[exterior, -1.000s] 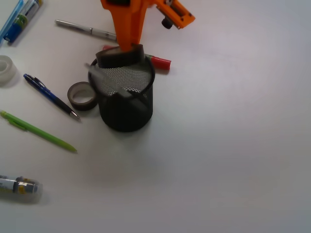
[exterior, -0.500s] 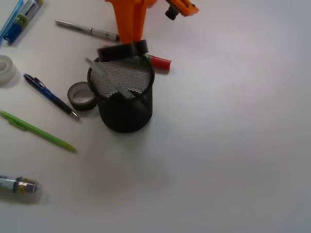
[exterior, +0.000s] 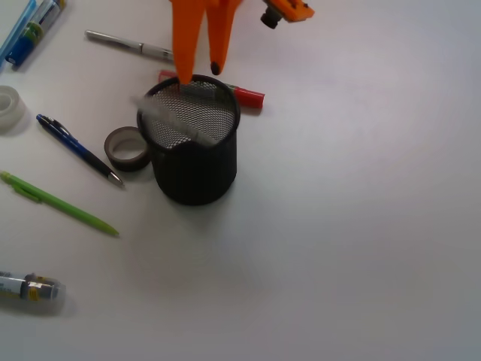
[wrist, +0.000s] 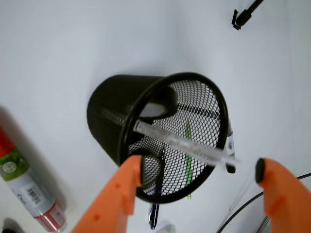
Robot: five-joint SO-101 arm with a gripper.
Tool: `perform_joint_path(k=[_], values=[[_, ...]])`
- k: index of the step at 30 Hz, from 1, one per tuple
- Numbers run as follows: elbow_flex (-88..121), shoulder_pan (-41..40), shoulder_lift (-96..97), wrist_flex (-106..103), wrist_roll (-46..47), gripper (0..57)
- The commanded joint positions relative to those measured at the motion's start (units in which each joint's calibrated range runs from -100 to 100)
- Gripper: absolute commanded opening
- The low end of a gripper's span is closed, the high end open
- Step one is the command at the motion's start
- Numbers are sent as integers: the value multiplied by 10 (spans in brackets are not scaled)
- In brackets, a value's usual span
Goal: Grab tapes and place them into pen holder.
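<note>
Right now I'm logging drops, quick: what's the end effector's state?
End effector: open, holding nothing, above the pen holder.

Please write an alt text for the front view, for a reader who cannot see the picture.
An orange tool, open and empty, hangs over the rim of a black mesh cup with a clear pen across its mouth. A grey-brown tape roll lies at the cup's left, a whitish roll at the left edge, pens around.
</note>
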Motion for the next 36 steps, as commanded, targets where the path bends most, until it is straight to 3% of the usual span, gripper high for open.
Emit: perform_joint_path(k=[1, 10, 14, 20, 36], values=[[-68, 29, -55, 41, -1, 264], [-110, 214, -142, 290, 26, 262], [2, 222, -159, 221, 64, 262], [95, 326, -71, 82, 50, 267], [-598, 430, 512, 178, 68, 264]])
